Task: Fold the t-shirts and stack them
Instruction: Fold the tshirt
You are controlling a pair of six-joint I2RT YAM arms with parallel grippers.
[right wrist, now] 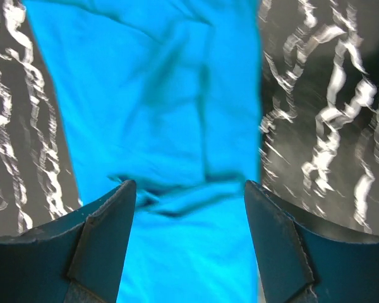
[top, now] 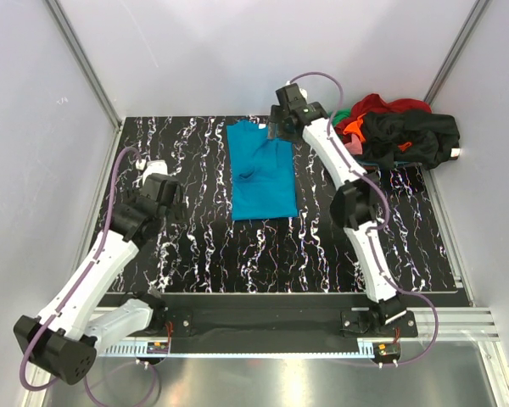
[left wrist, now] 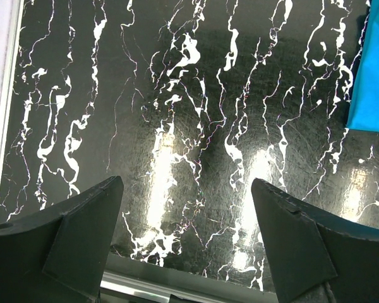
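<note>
Above teal t-shirt (top: 261,174), right end effector (right wrist: 189,186) spread; left end effector (left wrist: 186,181) spread

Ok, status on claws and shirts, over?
Left claw open, over table, holding nothing. Right claw open above teal t-shirt, its far end. Shirt flat, folded narrow. Other t-shirts heaped far right; nothing blocking.

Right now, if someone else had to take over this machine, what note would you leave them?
The left fingers are open and empty, over bare table on the left side.
The right fingers are open and empty, above the far end of the teal t-shirt.
The teal t-shirt lies flat mid-table, its sides seemingly folded in to make a long strip.
The pile of t-shirts (black, red, orange, green) sits crumpled at the far right.
Done: first folds on the teal one, it seems.
Left: finish folding it, then fold and stack the pile.
</note>
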